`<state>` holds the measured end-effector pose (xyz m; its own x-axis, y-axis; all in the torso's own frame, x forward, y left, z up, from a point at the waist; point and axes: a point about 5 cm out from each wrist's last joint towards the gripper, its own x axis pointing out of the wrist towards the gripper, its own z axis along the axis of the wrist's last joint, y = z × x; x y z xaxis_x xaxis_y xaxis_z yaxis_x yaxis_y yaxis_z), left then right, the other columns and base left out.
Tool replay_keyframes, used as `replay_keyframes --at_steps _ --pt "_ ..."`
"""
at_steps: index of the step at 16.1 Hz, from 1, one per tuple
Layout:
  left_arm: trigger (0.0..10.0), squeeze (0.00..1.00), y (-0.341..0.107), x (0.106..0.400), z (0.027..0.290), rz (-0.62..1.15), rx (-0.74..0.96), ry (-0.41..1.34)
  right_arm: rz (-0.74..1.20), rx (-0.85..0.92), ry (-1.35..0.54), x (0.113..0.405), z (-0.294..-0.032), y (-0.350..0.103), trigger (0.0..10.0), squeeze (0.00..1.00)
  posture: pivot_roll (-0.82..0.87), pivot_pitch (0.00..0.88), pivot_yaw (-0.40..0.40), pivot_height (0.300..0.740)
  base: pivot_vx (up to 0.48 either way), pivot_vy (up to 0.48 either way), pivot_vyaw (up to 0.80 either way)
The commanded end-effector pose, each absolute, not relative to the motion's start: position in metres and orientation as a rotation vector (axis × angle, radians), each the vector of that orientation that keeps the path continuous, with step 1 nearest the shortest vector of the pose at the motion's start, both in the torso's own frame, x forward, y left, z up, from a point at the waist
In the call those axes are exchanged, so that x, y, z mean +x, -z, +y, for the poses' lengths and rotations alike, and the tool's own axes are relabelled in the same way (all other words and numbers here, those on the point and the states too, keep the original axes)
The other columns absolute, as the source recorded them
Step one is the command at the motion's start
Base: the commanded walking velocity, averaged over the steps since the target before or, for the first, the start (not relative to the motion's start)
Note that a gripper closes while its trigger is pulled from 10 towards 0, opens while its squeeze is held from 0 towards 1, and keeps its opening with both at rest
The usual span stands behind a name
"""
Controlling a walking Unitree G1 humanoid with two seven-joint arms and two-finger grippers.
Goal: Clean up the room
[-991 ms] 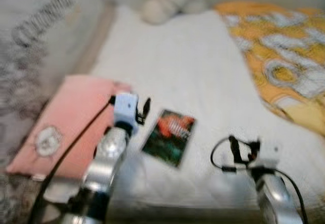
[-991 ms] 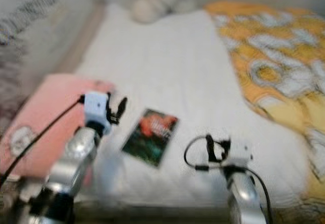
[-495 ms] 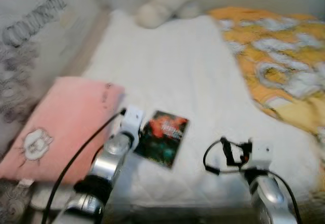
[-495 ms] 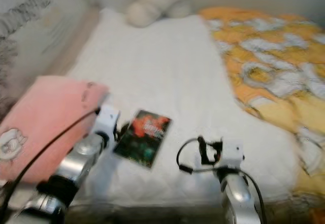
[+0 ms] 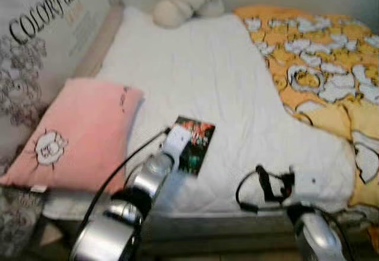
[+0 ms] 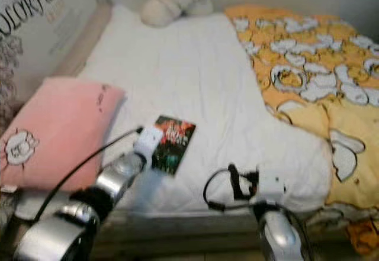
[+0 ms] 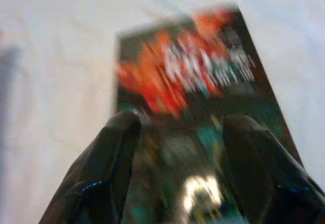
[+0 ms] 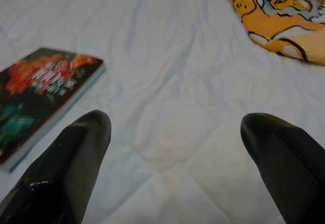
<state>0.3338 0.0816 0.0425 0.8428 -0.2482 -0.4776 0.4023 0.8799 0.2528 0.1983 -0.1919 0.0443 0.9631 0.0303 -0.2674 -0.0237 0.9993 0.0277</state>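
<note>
The book [image 5: 195,143], dark-covered with red and orange lettering, lies flat on the white bed [image 5: 195,71] a little below the middle of the left eye frame, just right of the pink pillow [image 5: 77,134] and well left of the yellow patterned blanket [image 5: 320,65]. Its long axis runs from lower left to upper right in that frame, roughly in line with the left arm's reach. The left gripper [image 7: 177,137] is over the book, about midway along its length: in the left wrist view the jaws stand moderately open, one black finger at the cover's left edge and the other over the cover, with the book wider than the gap between them and not visibly clamped; whether the fingertips touch the cover I cannot tell through the blur. The right gripper [image 8: 177,148] hovers over bare sheet at the lower right of the left eye frame, jaws spread wide and holding nothing, with the book off to its left. The left arm is plainly the nearer one, so the pick-up looks to be its job, probably by closing across the book's width.
</note>
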Motion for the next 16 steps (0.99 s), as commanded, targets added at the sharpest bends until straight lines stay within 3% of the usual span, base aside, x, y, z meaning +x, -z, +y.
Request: replay_keyframes --at_steps 1,8,10,12,14,16 --pt "10.0 0.0 -0.056 0.343 0.075 0.386 0.357 0.336 0.274 0.015 -0.043 0.196 -0.19 -0.047 10.0 0.0 -0.12 0.053 -0.03 0.74 0.0 0.0 0.0" --pt "10.0 0.0 -0.085 0.357 0.037 0.341 0.266 0.364 0.369 0.021 -0.095 0.141 -0.169 -0.057 10.0 0.0 -0.23 0.173 -0.044 0.74 0.0 0.0 0.0" --pt "10.0 0.0 -0.086 0.358 0.036 0.343 0.307 0.364 0.387 0.016 -0.096 0.128 -0.167 -0.062 10.0 0.0 -0.26 0.2 -0.047 0.74 0.0 0.0 0.0" --pt "10.0 0.0 -0.086 0.362 0.05 0.348 0.361 0.284 0.415 0.005 -0.09 0.116 -0.17 -0.065 10.0 0.0 -0.28 0.218 -0.05 0.74 0.0 0.0 0.0" --pt "10.0 0.0 -0.084 0.364 0.062 0.384 0.3 0.232 0.447 -0.003 -0.089 0.105 -0.171 -0.068 10.0 0.0 -0.29 0.233 -0.057 0.74 0.0 0.0 0.0" --pt "10.0 0.0 -0.09 0.364 0.048 0.375 0.269 0.282 0.468 -0.009 -0.095 0.099 -0.17 -0.069 10.0 0.0 -0.29 0.247 -0.059 0.74 0.0 0.0 0.0"
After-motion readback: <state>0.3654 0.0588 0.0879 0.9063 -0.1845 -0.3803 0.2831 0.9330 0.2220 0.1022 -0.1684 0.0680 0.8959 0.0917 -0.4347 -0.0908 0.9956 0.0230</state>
